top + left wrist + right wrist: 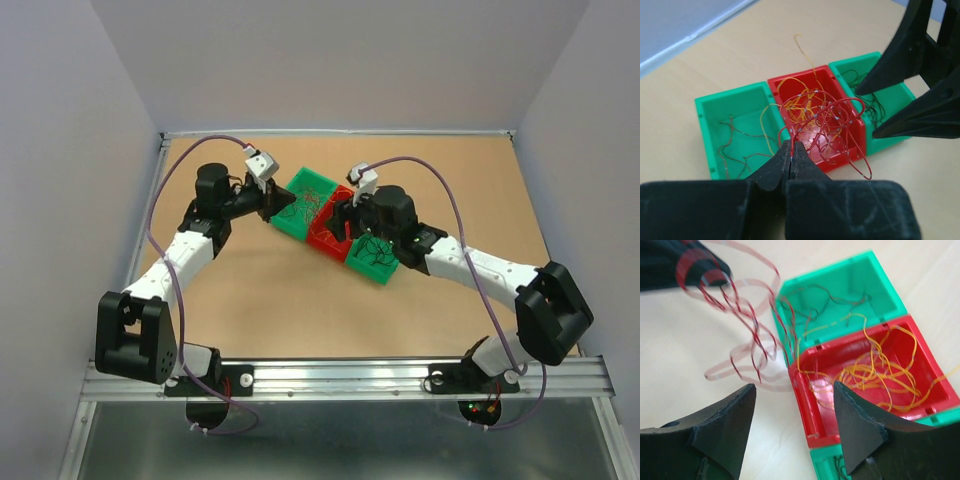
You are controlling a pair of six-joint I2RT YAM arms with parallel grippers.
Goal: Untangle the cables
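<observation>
A tangle of thin red cables (840, 112) hangs in the air from my left gripper. My left gripper (791, 150) is shut on one red strand high above the bins. In the right wrist view the red cables (747, 325) hang blurred from the left gripper (685, 262) over the table beside the bins. Orange and yellow cables (875, 372) lie in the red bin (805, 400). My right gripper (795, 387) is open and empty, its jaws high above the red bin. In the top view both grippers, left (283, 207) and right (340, 222), meet at the bins.
Three bins stand in a row. One green bin (705, 130) holds a few dark brownish strands (730, 132). The other green bin (890, 137) holds black strands (875, 107). The right gripper's fingers (920, 50) hang high above the red bin. Bare table (300, 300) surrounds the bins.
</observation>
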